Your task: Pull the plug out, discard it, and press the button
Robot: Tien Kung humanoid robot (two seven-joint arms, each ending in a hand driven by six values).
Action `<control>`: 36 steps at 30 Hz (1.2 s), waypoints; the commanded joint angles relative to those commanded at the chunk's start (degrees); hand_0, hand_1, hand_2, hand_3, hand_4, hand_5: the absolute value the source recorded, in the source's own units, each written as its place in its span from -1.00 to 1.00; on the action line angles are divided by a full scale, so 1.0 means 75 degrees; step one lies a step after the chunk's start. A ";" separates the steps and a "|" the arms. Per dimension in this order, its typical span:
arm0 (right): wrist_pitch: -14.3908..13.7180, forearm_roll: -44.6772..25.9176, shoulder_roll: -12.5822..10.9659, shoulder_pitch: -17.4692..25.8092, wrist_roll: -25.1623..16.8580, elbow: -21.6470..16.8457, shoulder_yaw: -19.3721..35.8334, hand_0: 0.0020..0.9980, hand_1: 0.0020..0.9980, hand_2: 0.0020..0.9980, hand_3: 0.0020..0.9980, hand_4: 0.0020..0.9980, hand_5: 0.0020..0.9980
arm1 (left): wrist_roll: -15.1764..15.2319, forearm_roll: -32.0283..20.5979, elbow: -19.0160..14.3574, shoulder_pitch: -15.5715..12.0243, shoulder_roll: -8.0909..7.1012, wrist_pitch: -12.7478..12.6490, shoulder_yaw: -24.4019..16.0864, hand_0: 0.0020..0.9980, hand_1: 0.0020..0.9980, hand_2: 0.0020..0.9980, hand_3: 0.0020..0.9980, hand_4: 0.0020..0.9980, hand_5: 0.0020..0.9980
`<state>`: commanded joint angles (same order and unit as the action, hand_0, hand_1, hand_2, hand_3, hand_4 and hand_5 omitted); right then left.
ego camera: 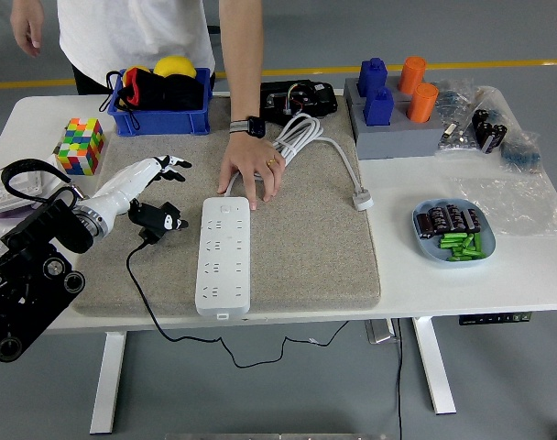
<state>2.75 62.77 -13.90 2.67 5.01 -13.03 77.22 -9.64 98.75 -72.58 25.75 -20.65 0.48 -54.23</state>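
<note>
White-fingered left hand (pixel 148 188): came in from the left over the grey mat (pixel 306 257); thumb and fingers closed on the black plug (pixel 156 220), the upper fingers fanned above it.
Plug: held just left of the strip (pixel 223 257), apart from it, none of its sockets occupied; its black cord (pixel 169 312) trailed off the mat's near edge and below the table (pixel 443 284).
Strip: white, lay lengthwise on the mat, its button end judged to be the near end, though too small to confirm.
Person: stood at the far side; one hand (pixel 251 174) pressed flat on the strip's far end, steadying it; a watch showed on that wrist.
Right hand: not in view.
Surroundings: white cable (pixel 338 156) coiled on the mat behind the strip; blue bin (pixel 159 119) at far left; coloured cube (pixel 81 145) beside it.
Step in hand: judged as pull-out complete, disposal under way, with the plug gripped clear of the sockets.
Next move: judged to call for carrying the plug away from the strip and releasing it, minding cord drag, then bringing a fingertip onto the button.
</note>
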 joint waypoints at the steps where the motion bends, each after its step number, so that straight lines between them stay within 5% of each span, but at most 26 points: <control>1: 0.0002 -0.0004 0.0002 0.0000 0.0001 0.0001 0.0000 0.47 0.36 0.32 0.27 0.49 0.19 | -0.0053 -0.0120 0.0043 0.0083 0.0037 0.0034 0.0116 -0.24 -0.22 -0.25 0.44 0.29 -1.00; 2: 0.0001 -0.0010 0.0006 0.0001 0.0001 0.0001 0.0004 0.47 0.36 0.32 0.27 0.49 0.19 | -0.0064 -0.0178 0.0101 0.0157 0.0079 0.0027 0.0219 -0.24 -0.22 -0.25 0.44 0.29 -1.00; 3: 0.0003 -0.0009 0.0015 0.0002 0.0003 0.0002 0.0013 0.47 0.36 0.32 0.27 0.49 0.19 | -0.0091 -0.0189 0.0162 0.0231 0.0122 0.0021 0.0317 -0.71 -0.84 -0.71 0.36 -0.49 -1.00; 8: 0.0011 -0.0018 0.0051 0.0022 0.0009 0.0001 0.0008 0.47 0.36 0.32 0.27 0.49 0.19 | -0.0447 -0.0305 0.0419 0.0652 0.0318 0.0170 0.0818 -0.71 -0.84 -0.71 0.36 -0.49 -1.00; 9: 0.0010 -0.0020 0.0053 0.0025 0.0009 0.0003 0.0006 0.47 0.36 0.32 0.27 0.49 0.19 | -0.0546 -0.0309 0.0449 0.0722 0.0349 0.0216 0.0888 -0.86 -0.96 -0.71 0.31 -1.00 -1.00; 18: 0.0009 -0.0048 0.0034 0.0047 0.0010 0.0011 -0.0043 0.47 0.36 0.32 0.27 0.49 0.19 | -0.1481 -0.0104 0.0778 0.1165 0.0616 0.0756 0.1386 -0.89 -0.97 -0.70 0.31 -1.00 -1.00; 36: 0.0015 -0.0094 0.0066 0.0042 0.0017 0.0011 -0.0117 0.47 0.36 0.32 0.26 0.49 0.19 | -0.1726 -0.0004 0.1209 0.1446 0.0888 0.0733 0.1698 -0.88 -0.98 -0.69 0.37 -0.92 -1.00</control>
<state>2.86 62.06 -13.40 2.98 5.13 -12.95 76.34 -22.59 98.72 -63.52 36.60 -14.00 5.97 -41.50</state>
